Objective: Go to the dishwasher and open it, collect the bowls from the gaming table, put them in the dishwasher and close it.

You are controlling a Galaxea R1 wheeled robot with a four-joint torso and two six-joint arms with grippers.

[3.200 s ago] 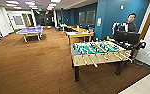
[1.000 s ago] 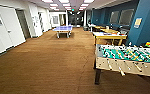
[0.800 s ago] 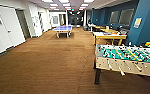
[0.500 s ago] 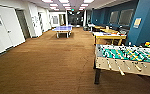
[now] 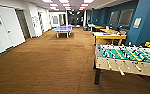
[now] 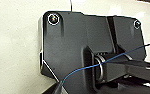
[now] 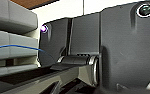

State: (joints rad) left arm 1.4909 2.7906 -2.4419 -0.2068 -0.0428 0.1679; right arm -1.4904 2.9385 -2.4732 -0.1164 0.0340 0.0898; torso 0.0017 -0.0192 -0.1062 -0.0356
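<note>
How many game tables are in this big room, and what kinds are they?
Table-football table with the green field: 1
Blue table-tennis table: 1
Yellow gaming table: 1
Total: 3

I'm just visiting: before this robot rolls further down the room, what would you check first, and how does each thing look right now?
1. Brown carpeted floor straight ahead free of obstacles: ok.
2. Green-field foosball table with rods close on the right, so keep clearance: ok for now, though it sits near.
3. Yellow-legged gaming table with white top in sight further back on the right: ok.
4. Bowls on that gaming table: cannot tell, too far to make out.
5. Blue table-tennis table stands far down the middle: ok, well away.
6. Grippers open or shut: cannot tell.
</note>
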